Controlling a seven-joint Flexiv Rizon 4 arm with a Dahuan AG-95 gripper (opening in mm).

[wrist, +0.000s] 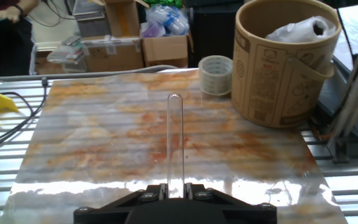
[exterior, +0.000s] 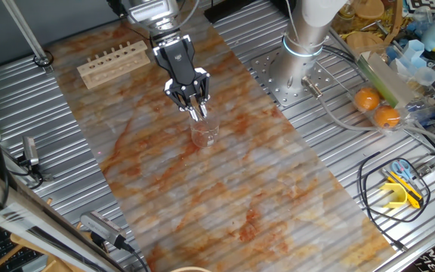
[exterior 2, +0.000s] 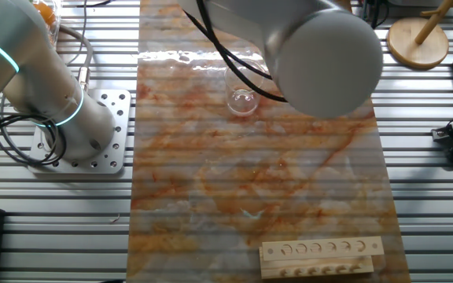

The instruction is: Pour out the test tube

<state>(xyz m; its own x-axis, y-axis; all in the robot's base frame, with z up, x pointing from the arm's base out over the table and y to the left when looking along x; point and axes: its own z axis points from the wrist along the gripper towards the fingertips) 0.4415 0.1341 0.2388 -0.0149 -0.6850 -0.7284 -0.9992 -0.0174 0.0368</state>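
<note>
My pincer (exterior: 197, 113) is clamped on the test tube (wrist: 174, 140), which in the hand view juts straight out from between my fingers (wrist: 146, 195), its rounded closed end away from me. In one fixed view I hang above the marbled surface (exterior: 225, 189), just over the clear glass beaker (exterior: 205, 134); whether the tube touches its rim I cannot tell. The wooden rack (exterior: 113, 62) lies well apart, near the surface's edge. In the other fixed view my arm hides the pincer; the beaker shows beside it.
</note>
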